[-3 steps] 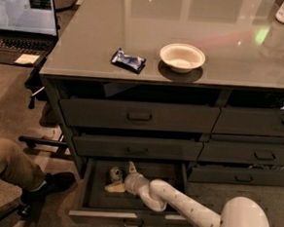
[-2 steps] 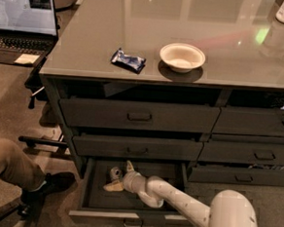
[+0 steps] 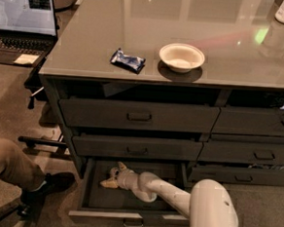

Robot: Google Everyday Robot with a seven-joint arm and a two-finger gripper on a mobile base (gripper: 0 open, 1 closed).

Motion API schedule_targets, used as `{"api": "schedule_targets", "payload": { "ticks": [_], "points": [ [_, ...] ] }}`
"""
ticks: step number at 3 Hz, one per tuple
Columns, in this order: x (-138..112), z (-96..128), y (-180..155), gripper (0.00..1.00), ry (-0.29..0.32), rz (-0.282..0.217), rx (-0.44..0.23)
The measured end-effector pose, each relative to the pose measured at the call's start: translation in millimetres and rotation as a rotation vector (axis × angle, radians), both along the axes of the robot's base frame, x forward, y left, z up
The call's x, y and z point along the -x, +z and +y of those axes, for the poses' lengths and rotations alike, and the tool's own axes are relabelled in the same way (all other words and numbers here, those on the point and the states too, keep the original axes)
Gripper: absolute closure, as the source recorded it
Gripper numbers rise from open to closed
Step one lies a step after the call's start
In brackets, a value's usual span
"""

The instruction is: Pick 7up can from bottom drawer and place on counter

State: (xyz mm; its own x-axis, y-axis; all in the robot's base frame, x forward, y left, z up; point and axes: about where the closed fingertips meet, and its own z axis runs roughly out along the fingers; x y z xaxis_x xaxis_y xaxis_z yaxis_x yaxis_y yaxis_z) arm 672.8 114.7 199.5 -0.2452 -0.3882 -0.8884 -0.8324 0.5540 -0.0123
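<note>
Grey, glossy counter (image 3: 88, 38) fills twelve o'clock, with no can on it. At six o'clock the bottom drawer (image 3: 106, 201) stands pulled open, the arm reaching in. The gripper (image 3: 113, 175) lies toward the drawer's nine o'clock end; spread or clamped, I cannot tell. The 7up can cannot be made out, presumably hidden there. Opening looks done; lifting and placing remain.

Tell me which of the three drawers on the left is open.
The bottom drawer: it is pulled out, and the pincer is inside it. The middle drawer and top drawer above it are shut.
</note>
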Motion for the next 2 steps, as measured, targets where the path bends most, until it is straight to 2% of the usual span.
{"api": "schedule_targets", "payload": {
  "ticks": [2],
  "points": [
    [-8.3,20.5,-11.7,0.64,0.035,0.004,0.042]
  ]
}}
